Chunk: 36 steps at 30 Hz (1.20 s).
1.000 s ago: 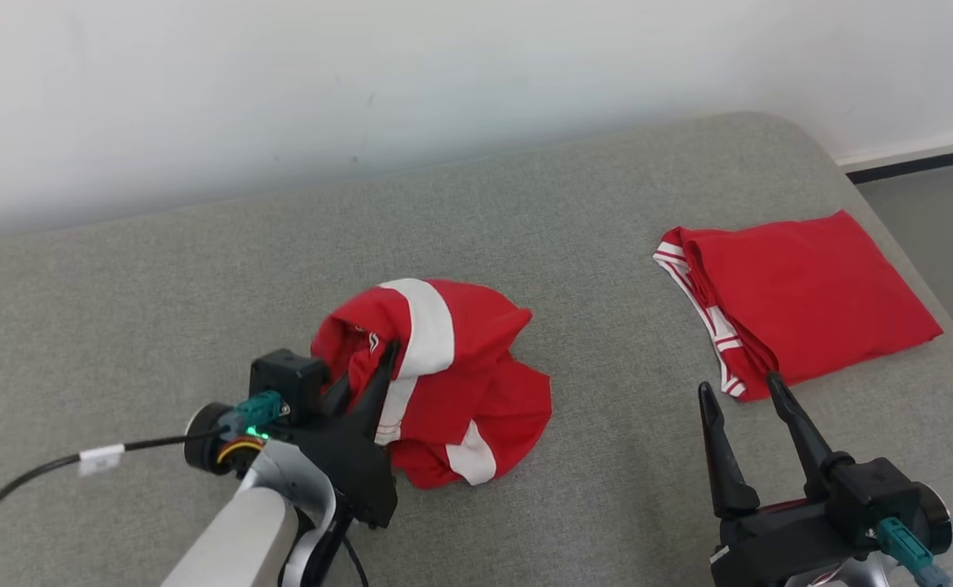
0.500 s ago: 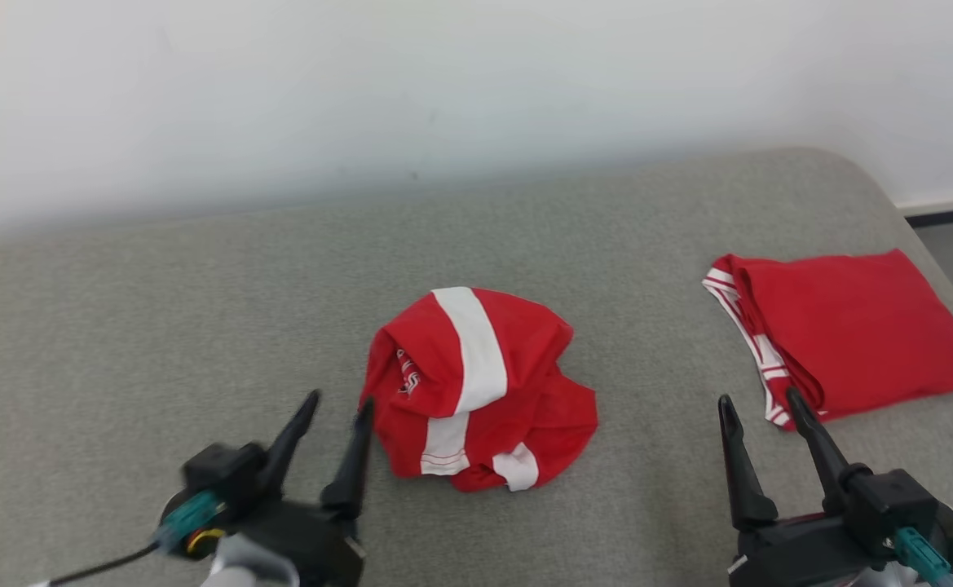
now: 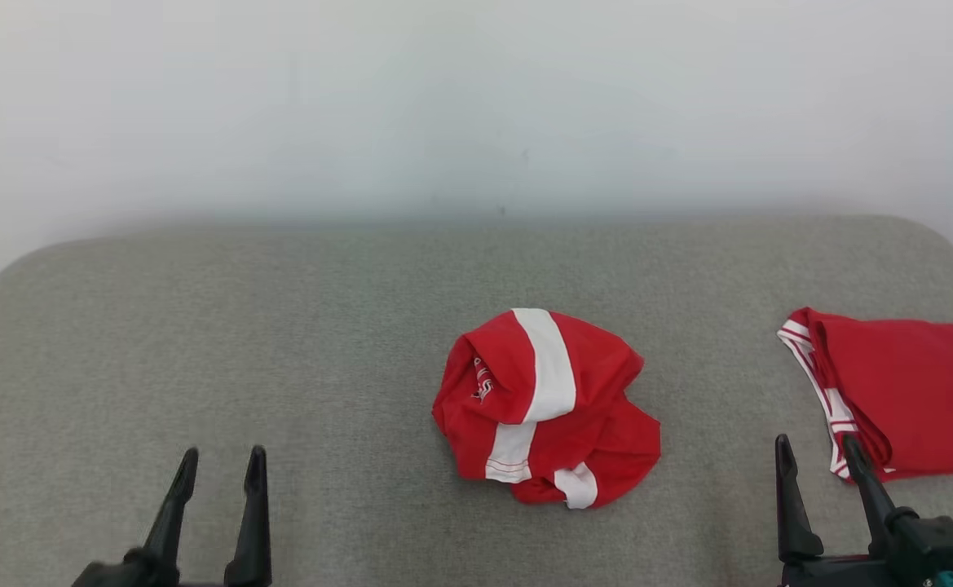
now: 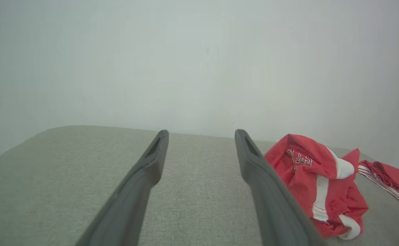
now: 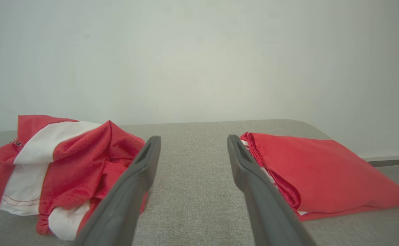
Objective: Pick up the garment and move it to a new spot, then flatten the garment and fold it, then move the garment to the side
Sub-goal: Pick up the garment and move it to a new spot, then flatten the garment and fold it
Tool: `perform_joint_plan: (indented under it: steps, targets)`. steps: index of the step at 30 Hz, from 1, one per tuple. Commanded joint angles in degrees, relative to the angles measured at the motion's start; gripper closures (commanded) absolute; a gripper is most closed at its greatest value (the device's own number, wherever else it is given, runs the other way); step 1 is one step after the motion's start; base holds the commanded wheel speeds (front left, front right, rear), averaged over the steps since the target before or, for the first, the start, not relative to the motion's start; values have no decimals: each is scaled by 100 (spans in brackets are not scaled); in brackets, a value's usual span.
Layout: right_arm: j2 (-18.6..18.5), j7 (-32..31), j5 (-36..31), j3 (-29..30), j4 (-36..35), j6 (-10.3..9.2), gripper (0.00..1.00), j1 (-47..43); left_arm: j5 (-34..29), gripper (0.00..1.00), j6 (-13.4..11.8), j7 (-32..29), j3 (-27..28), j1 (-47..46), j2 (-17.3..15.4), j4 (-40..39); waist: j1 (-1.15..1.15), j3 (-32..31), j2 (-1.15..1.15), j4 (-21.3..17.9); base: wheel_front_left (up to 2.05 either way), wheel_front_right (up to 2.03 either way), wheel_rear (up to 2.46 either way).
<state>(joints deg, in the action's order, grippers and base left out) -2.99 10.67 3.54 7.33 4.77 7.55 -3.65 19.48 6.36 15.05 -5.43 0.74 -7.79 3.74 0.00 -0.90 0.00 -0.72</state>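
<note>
Crumpled red garment [image 3: 545, 408], white bands across it, lies free in a loose heap near the middle of the grey padded surface [image 3: 280, 326]. White lettering shows on a fold at its left side. Folded red garment [image 3: 908, 403], flat, white-striped edge facing the heap, lies well apart at the right end of the surface. Left gripper [image 3: 223, 453]: jaws apart, empty, raised at front left, well apart from the heap. Right gripper [image 3: 816, 441]: jaws apart, empty, at front right; in the right wrist view it points between the two garments. In the head view its right fingertip overlaps the folded garment's near corner; contact cannot be told. Plain white wall [image 3: 476, 98] behind the surface
</note>
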Motion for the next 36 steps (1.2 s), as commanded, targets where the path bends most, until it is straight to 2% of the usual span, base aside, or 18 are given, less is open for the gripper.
perform_joint_plan:
  steps: [1,6,15,36]
  targets:
    - [-2,73,-34,23,103,-15,0,-49,-181,0,53,10,102,203,38,-80,0,-143,0,139,0,0,0]
    - [0,142,-192,-44,394,-15,0,-156,-523,0,92,11,315,547,0,72,0,-206,0,219,0,0,0]
    - [-62,137,-268,-278,759,-15,0,-154,-618,0,105,11,523,893,-50,267,0,-225,0,325,0,0,0]
    - [-26,128,-415,-263,518,-15,0,-98,-589,0,114,11,372,804,-61,154,0,-168,0,215,0,0,0]
